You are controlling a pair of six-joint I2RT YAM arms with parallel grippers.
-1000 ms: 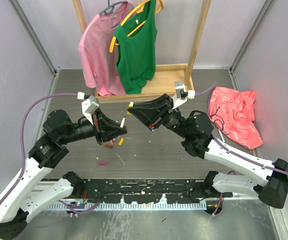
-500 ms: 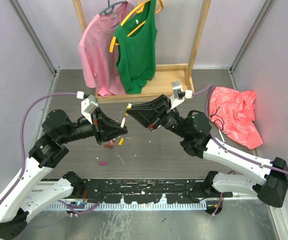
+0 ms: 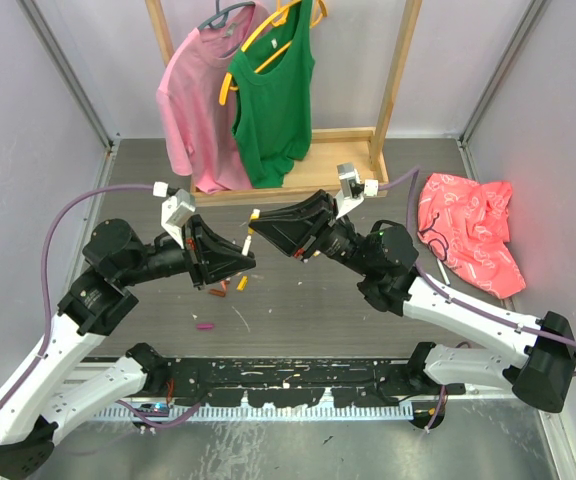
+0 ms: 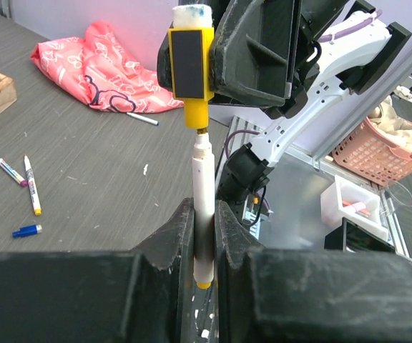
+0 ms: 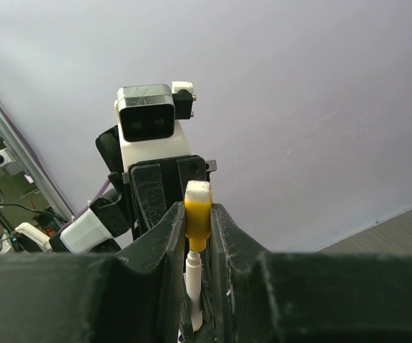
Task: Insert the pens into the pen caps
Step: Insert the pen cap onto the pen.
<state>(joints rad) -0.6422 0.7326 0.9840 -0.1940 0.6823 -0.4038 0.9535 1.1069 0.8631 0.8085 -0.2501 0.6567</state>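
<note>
Left gripper (image 4: pixel 204 214) clamps the pen (image 4: pixel 204 171), right gripper (image 5: pixel 199 221) the yellow cap (image 4: pixel 195 111); tip seemingly at mouth. Next I must push straight.

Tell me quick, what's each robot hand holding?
left gripper: closed, holding a white pen.
right gripper: closed, holding a yellow cap.

Left pincer (image 3: pixel 245 244) clamped, right pincer (image 3: pixel 254 221) clamped, both aloft, facing tip to tip
</note>
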